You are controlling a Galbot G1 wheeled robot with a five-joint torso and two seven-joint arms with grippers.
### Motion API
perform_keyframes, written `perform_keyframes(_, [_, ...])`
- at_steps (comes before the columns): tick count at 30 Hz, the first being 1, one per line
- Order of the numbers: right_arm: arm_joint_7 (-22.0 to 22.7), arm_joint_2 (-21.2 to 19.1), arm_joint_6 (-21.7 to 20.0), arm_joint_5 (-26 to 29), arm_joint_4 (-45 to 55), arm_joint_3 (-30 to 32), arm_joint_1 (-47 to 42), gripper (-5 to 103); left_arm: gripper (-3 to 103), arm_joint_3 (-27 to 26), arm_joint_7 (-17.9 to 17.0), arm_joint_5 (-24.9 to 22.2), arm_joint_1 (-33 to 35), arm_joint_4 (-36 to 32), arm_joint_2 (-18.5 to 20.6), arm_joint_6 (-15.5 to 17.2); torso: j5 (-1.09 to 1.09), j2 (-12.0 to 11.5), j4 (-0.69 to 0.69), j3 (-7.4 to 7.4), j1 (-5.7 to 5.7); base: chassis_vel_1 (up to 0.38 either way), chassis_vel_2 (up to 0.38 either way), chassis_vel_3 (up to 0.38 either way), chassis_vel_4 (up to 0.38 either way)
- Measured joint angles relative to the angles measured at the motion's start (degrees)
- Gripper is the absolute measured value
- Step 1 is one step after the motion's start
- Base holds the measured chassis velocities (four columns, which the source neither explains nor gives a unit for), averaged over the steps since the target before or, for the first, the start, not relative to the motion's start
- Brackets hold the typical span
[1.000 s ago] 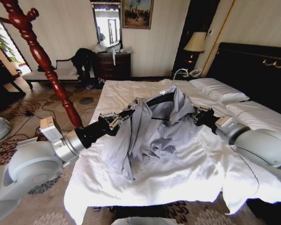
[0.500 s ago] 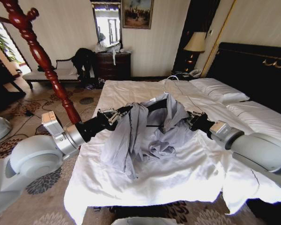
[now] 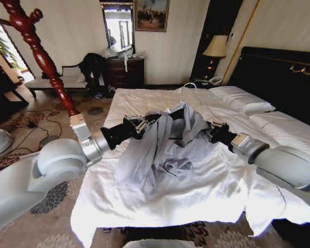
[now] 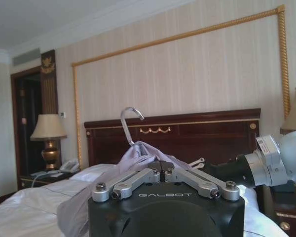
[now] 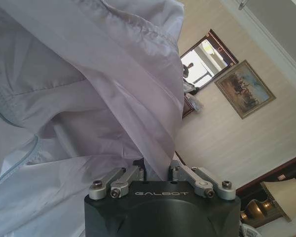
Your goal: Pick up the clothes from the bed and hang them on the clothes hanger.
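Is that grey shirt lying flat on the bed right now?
No: the shirt is bunched and lifted above the bed, draped over a black hanger between the left gripper and right gripper.

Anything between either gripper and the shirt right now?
Nothing visible. The left gripper is shut on the shirt at one hanger shoulder; the right gripper grips its far side, above the bed.

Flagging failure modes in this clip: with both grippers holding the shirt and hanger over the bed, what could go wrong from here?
1. The shirt sits bunched on the hanger, most of it trailing on the bed; it could slide off.
2. The left gripper and right gripper both pinch fabric; pulling apart might strain it.
3. The hook stands free, so the hanger could tilt.
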Motion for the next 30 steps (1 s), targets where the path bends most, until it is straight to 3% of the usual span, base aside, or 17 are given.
perform_keyframes(5, [0.2, -0.4, -0.1, 1.9, 0.1, 0.0, 0.1, 20, 0, 7.2, -1.0, 0.3, -7.3, 3.5, -4.4, 0.1, 0.01, 0.0, -0.02, 0.0, 0.0, 0.0, 0.0, 0.0, 0.0])
perform_keyframes(11, [0.5, 0.0, -0.3, 2.8, 0.6, 0.0, 0.0, 20, 0, 12.2, -0.8, 0.2, -12.9, 6.9, -7.5, 0.2, 0.01, 0.0, 0.0, 0.0, 0.0, 0.0, 0.0, 0.0, 0.0])
perform_keyframes(19, [0.5, 0.0, 0.2, 3.2, -0.2, -0.1, 0.0, 20, 0, 15.1, 0.2, -0.8, -18.1, 7.7, -10.3, 0.0, 0.0, 0.0, 0.0, 0.0, 0.0, 0.0, 0.0, 0.0, 0.0])
perform_keyframes(27, [0.3, -0.1, 0.3, 2.0, -0.3, -0.4, -0.2, 20, 0, 18.5, 1.4, -1.7, -22.1, 10.2, -11.8, 0.3, 0.0, 0.0, 0.0, 0.0, 0.0, 0.0, 0.0, 0.0, 0.0])
perform_keyframes(30, [0.3, -0.1, 0.5, 2.1, -0.6, 0.1, 0.0, 20, 0, 19.4, 2.6, -0.9, -20.9, 8.7, -10.3, 0.5, -0.01, 0.0, -0.02, 0.0, 0.0, 0.0, 0.0, 0.0, 0.0])
